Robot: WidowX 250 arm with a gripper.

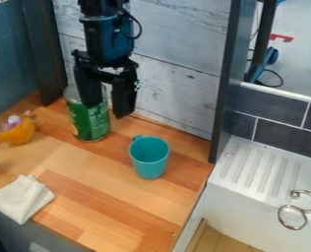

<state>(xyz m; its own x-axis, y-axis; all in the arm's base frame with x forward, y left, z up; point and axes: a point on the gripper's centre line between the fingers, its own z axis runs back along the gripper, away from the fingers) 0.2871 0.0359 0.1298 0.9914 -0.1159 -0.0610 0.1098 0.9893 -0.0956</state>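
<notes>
Two fingers (124, 96) are hanging apart on the gripper (108, 111), which is pointing down and gripping nothing — it is open. Just behind them in the view, the green can (91, 126) is standing on the counter (99, 170) near the wall (174, 93), its long axis running upright; whether a finger is touching it, I cannot tell. The teal cup (149, 160) is standing right of the can and nearer the camera, mouth facing up, long axis upright, its handle pointing back and left, toward the can. An orange toy (16, 134) is lying left of the can, and a white cloth (21, 199) is lying at the front edge — folded and slightly rumpled. Metal rings (292, 217) are resting at the sink (250, 172).
</notes>
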